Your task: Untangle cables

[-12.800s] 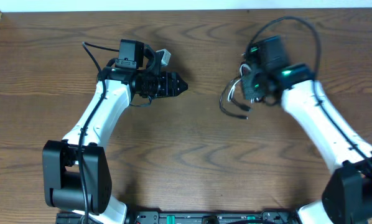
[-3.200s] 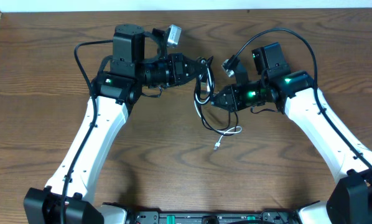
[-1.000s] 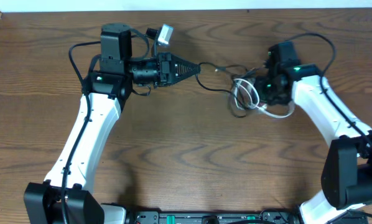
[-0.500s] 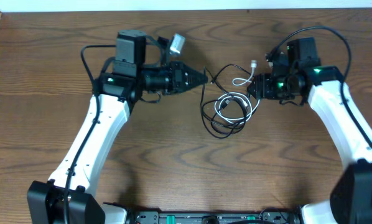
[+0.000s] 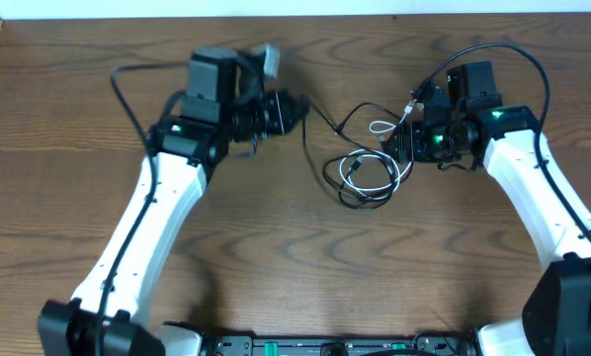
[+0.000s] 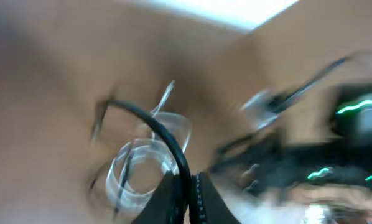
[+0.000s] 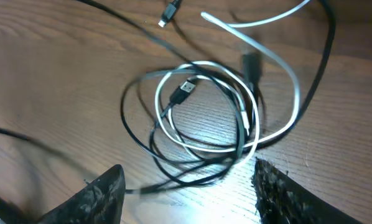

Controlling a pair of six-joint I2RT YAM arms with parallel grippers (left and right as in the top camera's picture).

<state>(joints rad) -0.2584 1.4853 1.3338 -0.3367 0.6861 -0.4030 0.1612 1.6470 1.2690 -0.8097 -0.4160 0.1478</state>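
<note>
The cables (image 5: pixel 368 178) lie as a loose tangle of black and white loops on the wooden table between my two arms. One black cable (image 5: pixel 325 124) runs from the tangle up and left into my left gripper (image 5: pixel 302 107), which is shut on it. The left wrist view is blurred, but the black cable (image 6: pixel 173 149) shows pinched between the tips of the left gripper (image 6: pixel 189 190). My right gripper (image 5: pixel 399 146) stands open at the tangle's right edge. In the right wrist view the cables (image 7: pixel 204 118) lie just ahead of the right gripper (image 7: pixel 186 196), with nothing between its fingers. A white cable end (image 5: pixel 379 127) curls above the tangle.
The brown wooden table (image 5: pixel 276 257) reaches a white wall strip at the far edge. Thick black wires of the arms (image 5: pixel 513 49) arch over the right wrist and beside the left wrist (image 5: pixel 127 74).
My right gripper opened and let go of the tangle, which now rests on the table lower and further left. The left gripper rose with the black cable still pinched.
</note>
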